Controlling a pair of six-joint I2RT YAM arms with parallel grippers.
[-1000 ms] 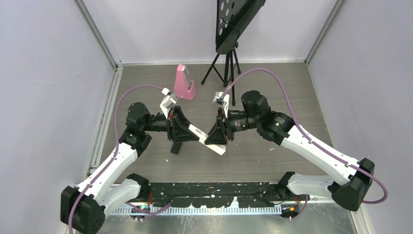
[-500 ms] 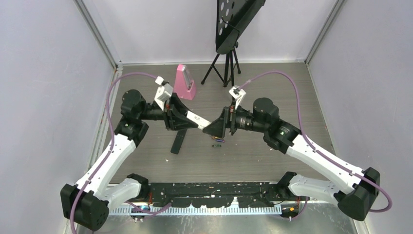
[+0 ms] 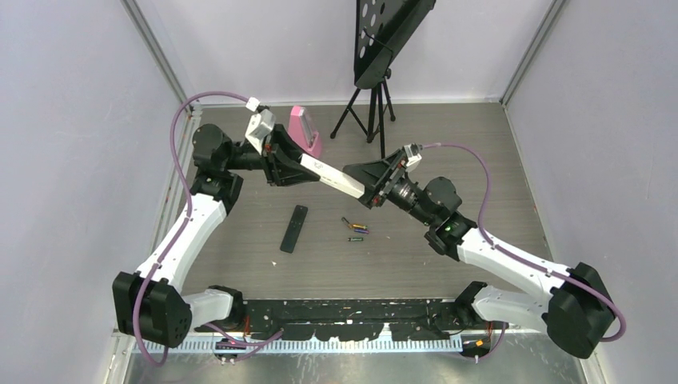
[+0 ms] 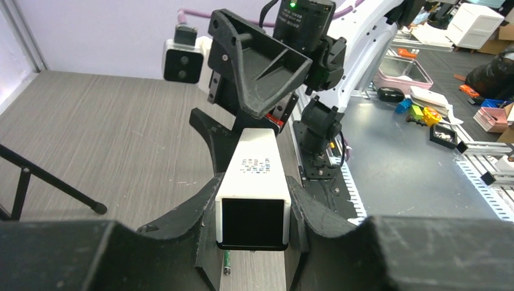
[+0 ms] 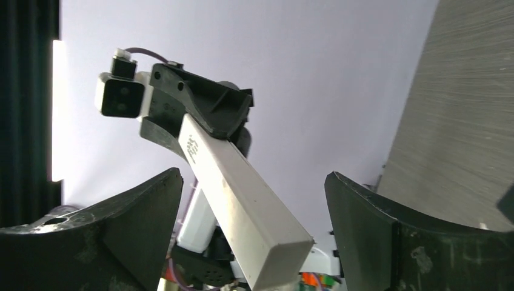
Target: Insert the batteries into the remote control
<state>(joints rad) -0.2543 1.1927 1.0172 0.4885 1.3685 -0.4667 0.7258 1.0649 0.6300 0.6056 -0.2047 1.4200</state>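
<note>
Table point(image 3: 488, 152): grey wood-grain top, pale walls on three sides. Music stand point(image 3: 388, 28): black, on a tripod at the back edge, its desk tilted. Both arms are raised over the middle of the table and meet nose to nose. Left gripper point(image 3: 286, 164): clamped on one end of a white bar point(image 3: 334, 178); in the left wrist view the two fingers press on the bar's side faces, with its dark end cap facing the camera. The bar is off the table and slopes from the left gripper down toward the right arm. Right gripper point(image 3: 360, 182): jaws spread wide. In the right wrist view the free end of the bar lies in the gap between the fingers with space on both sides, touching neither. Pink wedge point(image 3: 304, 128): upright near the back, partly hidden behind the left gripper. Remote control point(image 3: 294, 229): slim black bar, flat on the table below the left gripper, nearer the arm bases, apart from both grippers. Batteries point(image 3: 356, 230): four small cylinders loose on the table just right of the remote control, close together; one shows purple. Neither gripper touches them.
</note>
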